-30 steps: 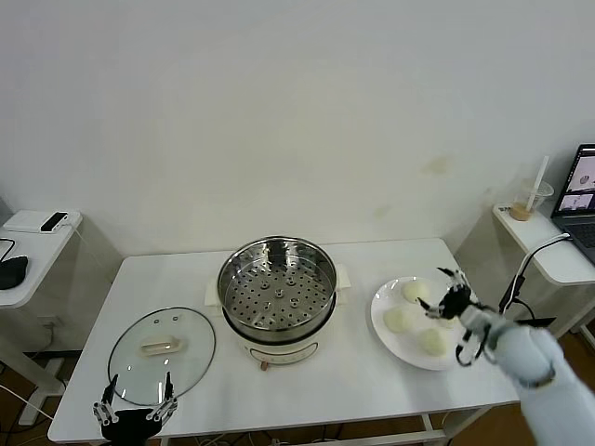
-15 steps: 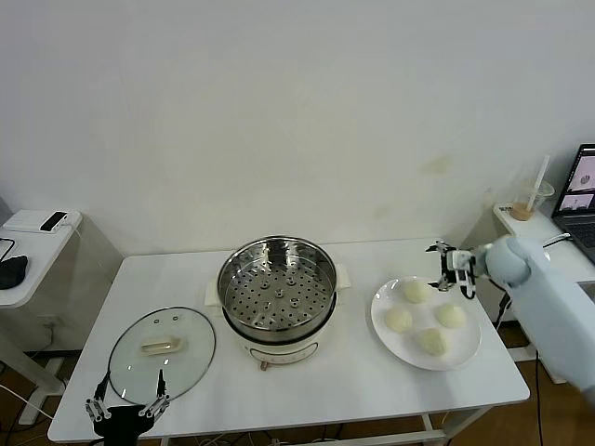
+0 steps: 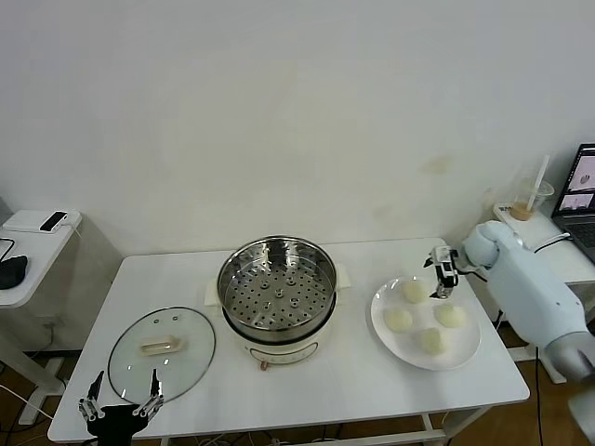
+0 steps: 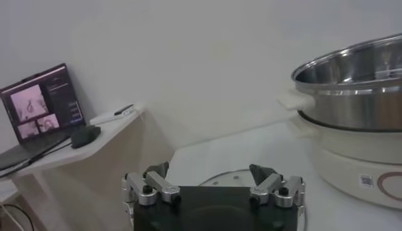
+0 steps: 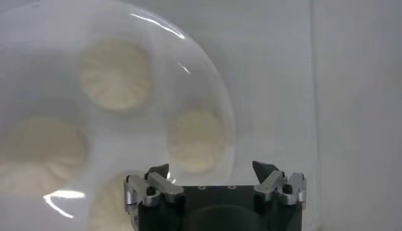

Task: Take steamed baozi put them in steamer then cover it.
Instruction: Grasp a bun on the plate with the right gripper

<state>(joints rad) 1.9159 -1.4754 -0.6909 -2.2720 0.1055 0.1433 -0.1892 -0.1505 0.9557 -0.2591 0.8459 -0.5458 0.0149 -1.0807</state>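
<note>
— How is the light in the head view?
— Bright, even, from overhead; the white wall point(image 3: 279, 111) is flat, shadows under the steamer point(image 3: 277, 283) soft.
— Any glare?
— Highlights on its steel rim, and white streaks on the plate point(image 5: 213, 94) at the right wrist.
— Focus?
— The steamed baozi point(image 5: 115, 74) look soft and hazy there.

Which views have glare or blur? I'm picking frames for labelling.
Right wrist view: soft focus, bright glare streaks on the plate, baozi hazy. Head view: sharp, reflections in the steamer. Left wrist view: clear, evenly lit.
</note>
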